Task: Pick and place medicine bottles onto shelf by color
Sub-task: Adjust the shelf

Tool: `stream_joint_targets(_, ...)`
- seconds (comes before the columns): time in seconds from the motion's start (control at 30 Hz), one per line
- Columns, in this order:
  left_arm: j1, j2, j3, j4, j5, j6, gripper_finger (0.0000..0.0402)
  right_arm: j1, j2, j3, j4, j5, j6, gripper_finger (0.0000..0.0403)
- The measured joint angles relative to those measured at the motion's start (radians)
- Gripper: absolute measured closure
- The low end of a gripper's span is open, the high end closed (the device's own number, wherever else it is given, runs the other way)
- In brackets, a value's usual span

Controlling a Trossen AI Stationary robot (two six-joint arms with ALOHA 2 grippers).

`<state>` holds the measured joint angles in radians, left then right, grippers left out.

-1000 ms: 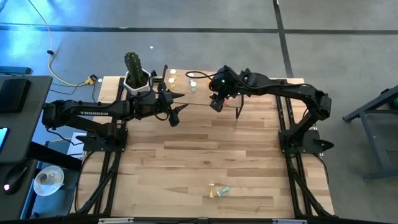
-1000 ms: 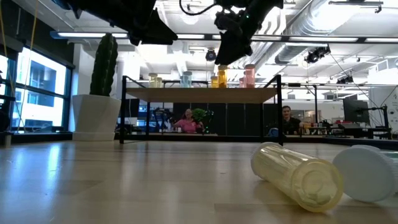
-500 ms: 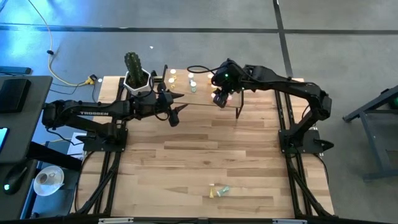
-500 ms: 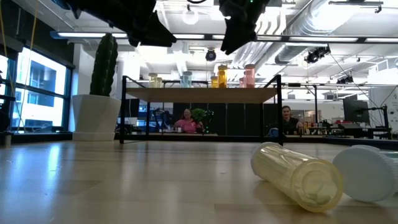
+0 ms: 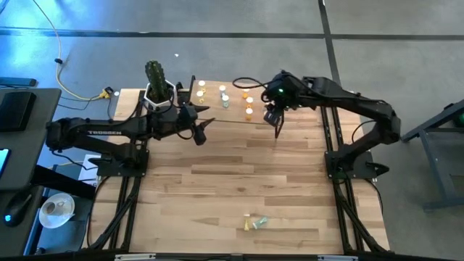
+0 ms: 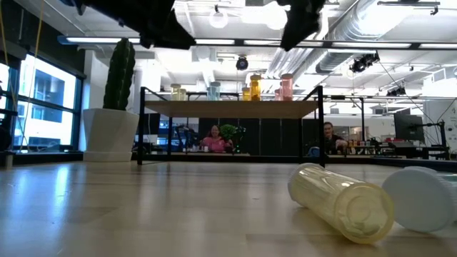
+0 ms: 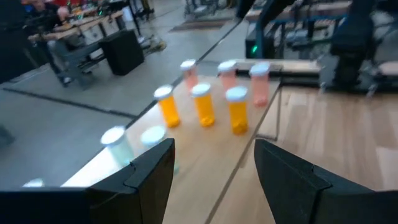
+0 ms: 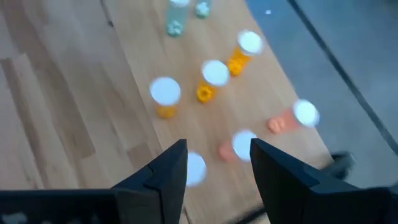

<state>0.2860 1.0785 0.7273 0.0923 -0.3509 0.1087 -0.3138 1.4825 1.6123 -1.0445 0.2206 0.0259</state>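
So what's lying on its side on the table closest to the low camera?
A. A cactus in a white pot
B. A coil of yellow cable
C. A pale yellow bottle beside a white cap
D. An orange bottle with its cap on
C: in the low view a pale yellow bottle lies on its side on the table, with a white cap next to it.

Medicine bottles (image 5: 223,93) stand on the shelf (image 6: 228,108) at the table's (image 5: 239,181) far edge, beside the cactus pot (image 5: 159,93).
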Motion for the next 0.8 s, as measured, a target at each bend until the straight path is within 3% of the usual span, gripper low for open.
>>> stream_joint_targets(0.33,0.000,-0.099,0.000,-0.188,-0.046,-0.026,0.0190,0.061,-0.277,-0.320,0.071,0.108,0.153,0.0236)
stream_joint_targets(0.57,-0.010,-0.150,0.000,-0.305,-0.035,-0.066,0.0190,0.119,-0.448,-0.581,0.193,0.102,0.277,0.0236)
stream_joint_targets(0.8,-0.073,-0.152,-0.043,-0.385,-0.019,-0.120,0.0190,0.189,-0.521,-0.820,0.390,0.044,0.363,0.0236)
